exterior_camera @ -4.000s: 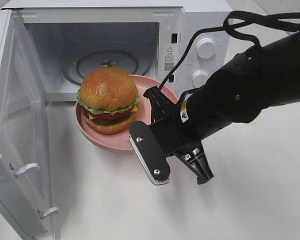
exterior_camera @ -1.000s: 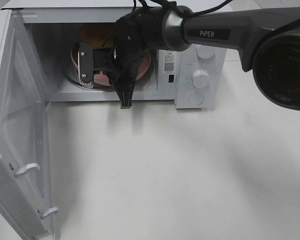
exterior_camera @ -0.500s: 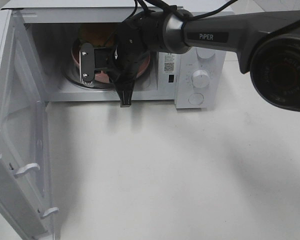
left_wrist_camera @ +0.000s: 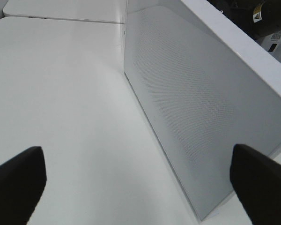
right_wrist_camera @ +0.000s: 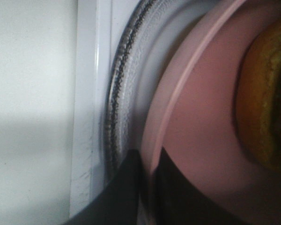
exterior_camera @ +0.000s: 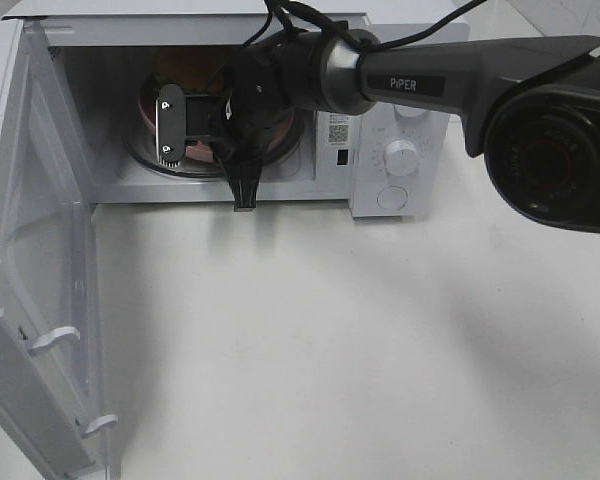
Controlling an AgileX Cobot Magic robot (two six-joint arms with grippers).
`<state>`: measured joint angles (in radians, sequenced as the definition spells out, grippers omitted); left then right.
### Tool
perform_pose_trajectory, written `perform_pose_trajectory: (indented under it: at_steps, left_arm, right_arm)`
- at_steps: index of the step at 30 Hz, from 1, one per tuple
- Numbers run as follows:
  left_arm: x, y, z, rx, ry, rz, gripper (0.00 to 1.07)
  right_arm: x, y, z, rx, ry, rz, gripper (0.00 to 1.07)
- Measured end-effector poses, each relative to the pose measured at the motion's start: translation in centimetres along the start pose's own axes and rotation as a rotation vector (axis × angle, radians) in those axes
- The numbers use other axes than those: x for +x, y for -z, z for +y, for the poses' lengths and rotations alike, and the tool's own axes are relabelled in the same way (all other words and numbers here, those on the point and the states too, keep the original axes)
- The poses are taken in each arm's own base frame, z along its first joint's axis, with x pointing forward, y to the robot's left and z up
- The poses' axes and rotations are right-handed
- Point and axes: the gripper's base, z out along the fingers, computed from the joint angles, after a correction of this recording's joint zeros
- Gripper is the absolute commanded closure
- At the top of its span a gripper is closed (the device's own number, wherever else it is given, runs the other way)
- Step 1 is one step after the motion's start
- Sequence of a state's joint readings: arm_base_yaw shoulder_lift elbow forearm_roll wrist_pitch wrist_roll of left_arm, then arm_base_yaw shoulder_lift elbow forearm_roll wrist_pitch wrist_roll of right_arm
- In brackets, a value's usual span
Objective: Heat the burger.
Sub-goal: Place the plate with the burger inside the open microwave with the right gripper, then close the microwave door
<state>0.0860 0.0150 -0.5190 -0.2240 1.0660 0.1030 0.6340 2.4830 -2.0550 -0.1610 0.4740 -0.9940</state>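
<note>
On the white table [exterior_camera: 380, 330] the microwave [exterior_camera: 400, 150] stands with its door swung out. From above we barely glimpse the burger [exterior_camera: 185, 63] inside. The right wrist view shows it on the pink plate [right_wrist_camera: 201, 117], the right gripper [right_wrist_camera: 150, 171] pinching the rim. Only the left wrist view shows the left gripper [left_wrist_camera: 139, 183], spread wide.

- Exterior high view: bright, even light from above. The white table [exterior_camera: 310, 380] is close to overexposure, with faint soft shadows under the arm [exterior_camera: 500, 80].
- Microwave [exterior_camera: 400, 190] cavity: dimmer, shaded by the arm.
- Left wrist view: the left gripper [left_wrist_camera: 140, 185] has dark fingertips [left_wrist_camera: 14, 183] that are out of focus. The microwave wall is sharp.
- Right wrist view: dim and soft-focused at close range. The pink plate [right_wrist_camera: 196, 117] and burger [right_wrist_camera: 264, 93] are blurred.
</note>
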Motion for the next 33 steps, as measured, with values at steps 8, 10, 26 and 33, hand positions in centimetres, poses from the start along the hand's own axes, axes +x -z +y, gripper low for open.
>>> perform_pose_trajectory:
  at_steps: [8, 10, 26, 33]
  left_arm:
    - [0.0, 0.0, 0.0, 0.0, 0.0, 0.0, 0.07]
    - [0.0, 0.0, 0.0, 0.0, 0.0, 0.0, 0.07]
    - [0.0, 0.0, 0.0, 0.0, 0.0, 0.0, 0.07]
    - [0.0, 0.0, 0.0, 0.0, 0.0, 0.0, 0.07]
  right_arm:
    - [-0.1, 0.1, -0.2, 0.001, -0.01, -0.006, 0.68]
    - [-0.2, 0.3, -0.3, 0.004, -0.01, -0.008, 0.62]
    - [-0.1, 2.6, -0.3, -0.036, -0.022, 0.007, 0.5]
    - [0.2, 3.3, 0.6, -0.054, -0.017, 0.01, 0.36]
